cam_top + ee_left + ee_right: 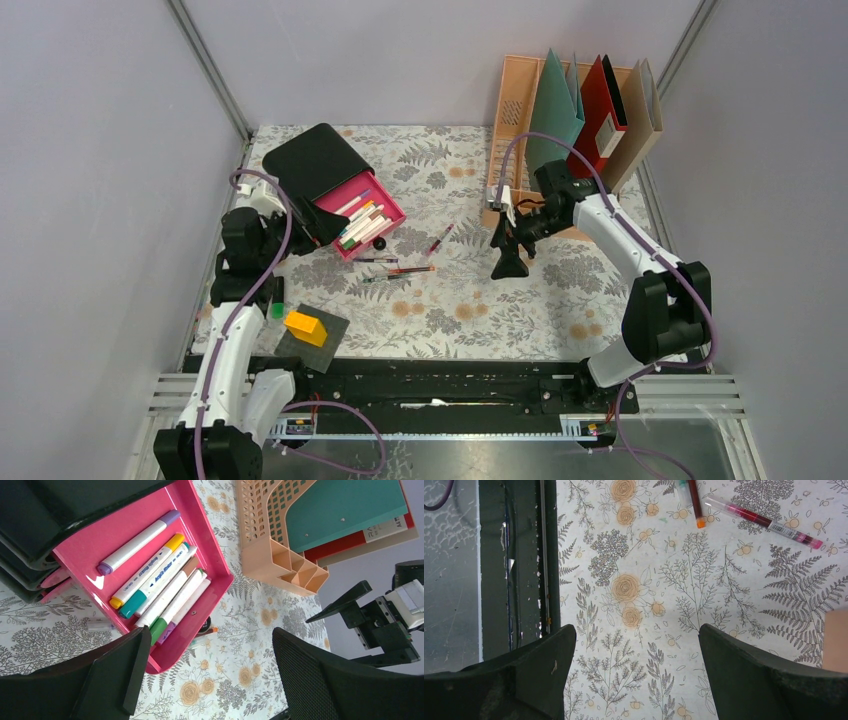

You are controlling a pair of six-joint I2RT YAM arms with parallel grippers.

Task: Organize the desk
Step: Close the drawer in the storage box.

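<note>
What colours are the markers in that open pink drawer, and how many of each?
Purple markers: 2
Yellow marker: 1
Teal marker: 1
Brown marker: 1
Green marker: 1
Total: 6 markers in the pink drawer

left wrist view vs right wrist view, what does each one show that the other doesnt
Only the left wrist view: an open pink drawer holding markers, the black drawer box it slides from, and a peach file rack with folders.

Only the right wrist view: a pink pen and an orange-tipped pen lying loose, plus the black rail at the table edge.

Both: the flowered desk beneath an open, empty gripper, the left gripper in one, the right gripper in the other.
</note>
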